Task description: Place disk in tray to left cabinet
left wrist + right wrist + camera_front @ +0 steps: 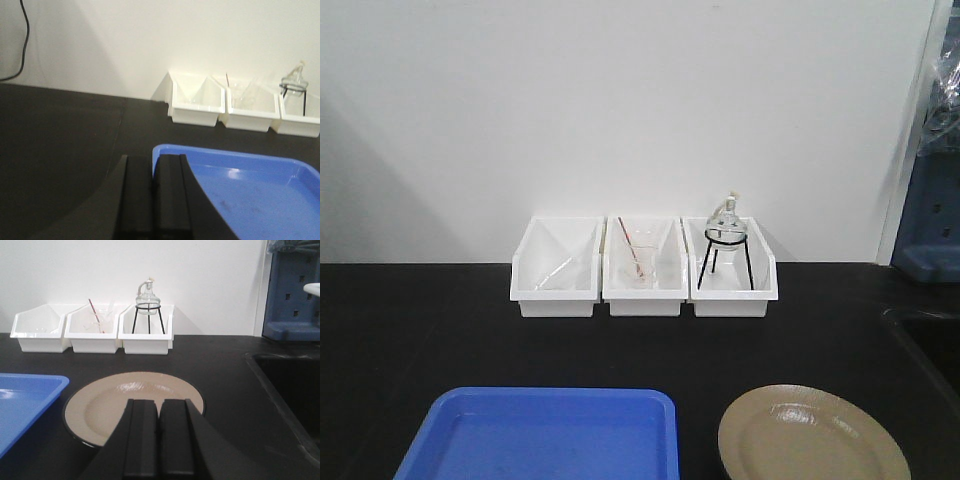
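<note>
The blue tray (pixel 545 435) lies empty on the black table at the front left. Right of it, apart from it, the tan disk (pixel 812 435) rests flat on the table. In the left wrist view my left gripper (pixel 154 162) hangs shut above the tray's (pixel 250 190) near left corner, holding nothing. My right gripper (pixel 159 405) is shut too, empty, raised over the near part of the disk (pixel 115 407). The front view shows neither gripper. The cabinet is out of view.
Three white bins (pixel 643 268) stand in a row against the white wall; the right one holds a glass flask on a black tripod (pixel 726 240). A sunken black sink (pixel 290 385) lies at the right, with a blue rack (pixel 292 295) behind it.
</note>
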You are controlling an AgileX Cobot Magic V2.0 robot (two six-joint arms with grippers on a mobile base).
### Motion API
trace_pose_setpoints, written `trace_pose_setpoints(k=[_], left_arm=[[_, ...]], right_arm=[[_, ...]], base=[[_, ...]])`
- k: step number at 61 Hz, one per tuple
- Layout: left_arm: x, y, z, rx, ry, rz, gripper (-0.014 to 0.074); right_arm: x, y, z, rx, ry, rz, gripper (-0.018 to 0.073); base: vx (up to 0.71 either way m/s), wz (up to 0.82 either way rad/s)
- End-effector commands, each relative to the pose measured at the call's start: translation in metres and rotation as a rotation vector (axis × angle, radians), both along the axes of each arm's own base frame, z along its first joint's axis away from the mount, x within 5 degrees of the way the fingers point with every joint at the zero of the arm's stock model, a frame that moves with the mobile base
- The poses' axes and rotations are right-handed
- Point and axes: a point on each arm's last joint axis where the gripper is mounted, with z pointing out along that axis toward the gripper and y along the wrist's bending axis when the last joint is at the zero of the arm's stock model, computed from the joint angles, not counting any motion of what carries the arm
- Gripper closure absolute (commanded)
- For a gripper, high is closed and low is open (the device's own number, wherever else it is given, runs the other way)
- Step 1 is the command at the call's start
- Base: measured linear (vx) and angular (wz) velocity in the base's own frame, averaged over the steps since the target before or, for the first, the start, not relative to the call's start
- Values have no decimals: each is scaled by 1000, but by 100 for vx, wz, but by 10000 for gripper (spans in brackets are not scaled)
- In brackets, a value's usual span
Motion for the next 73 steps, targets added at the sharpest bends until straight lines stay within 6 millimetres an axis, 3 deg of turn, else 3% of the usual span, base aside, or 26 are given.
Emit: trace_pose_setpoints(k=[1,6,17,27,41,50,60,73], left_arm=[[1,0,6,-3,-106,-2,603],[-2,0,21,-13,-190,-1,603],[-15,1,84,24,-366,6,603],[-7,0,114,128,-275,17,603],[16,-1,102,138,-102,3,594],[25,-1,92,142,9,-6,552],[31,-2,82,146,129,-17,437],[31,-2,80,146,146,-19,303]], right_arm=[[-1,1,8,-2,-144,6,568],[-4,1,22,10,-226,10,568],[-14,-1,76,12,-283,1,564],[-3,-1,100,-3,-132,-9,561],[28,2,94,-16,22,-7,545],[48,4,83,-25,132,-5,486],[68,6,74,-2,204,-4,347],[88,8,59,48,307,-11,160]], base=[[0,0],[0,0],[0,0],[0,0],[0,0],[0,0],[0,0],[0,0]])
